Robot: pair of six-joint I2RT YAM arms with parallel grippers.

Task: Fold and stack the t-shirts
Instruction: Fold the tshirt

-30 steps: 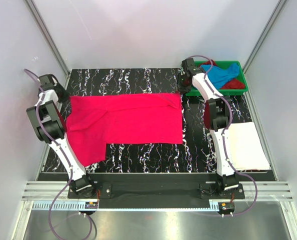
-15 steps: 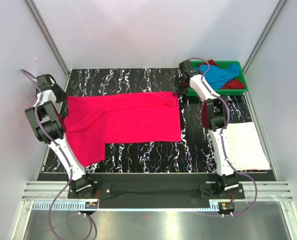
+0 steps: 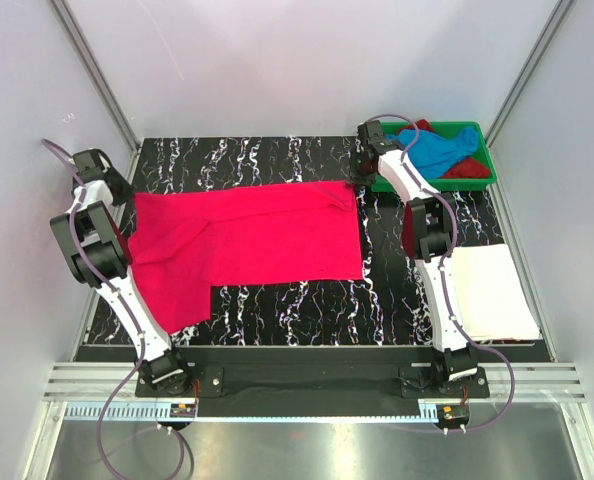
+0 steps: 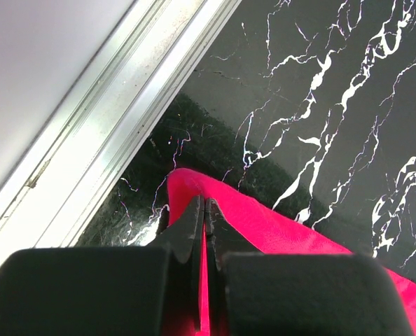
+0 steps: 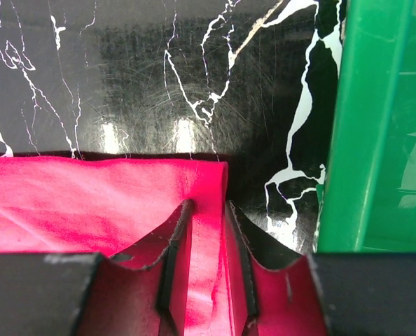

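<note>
The hot pink t-shirt (image 3: 247,240) lies spread flat across the black marbled table. My left gripper (image 3: 129,196) is shut on its far left corner; in the left wrist view the pink cloth (image 4: 299,231) is pinched between the closed fingers of this gripper (image 4: 204,206). My right gripper (image 3: 357,183) is at the shirt's far right corner. In the right wrist view its jaws (image 5: 206,206) stand a little apart, with the pink hem (image 5: 89,203) lying flat between them. A folded white t-shirt (image 3: 492,290) rests at the near right. The sky blue (image 3: 442,150) and dark red (image 3: 469,168) t-shirts lie bunched in the tray.
The green plastic tray (image 3: 489,183) stands at the far right corner, its wall (image 5: 369,126) close beside the right gripper. An aluminium frame rail (image 4: 124,126) runs along the table's left edge near the left gripper. White walls enclose the table.
Both grippers and the pink shirt's far edge have shifted slightly left. The right gripper's jaws have narrowed around the hem.
</note>
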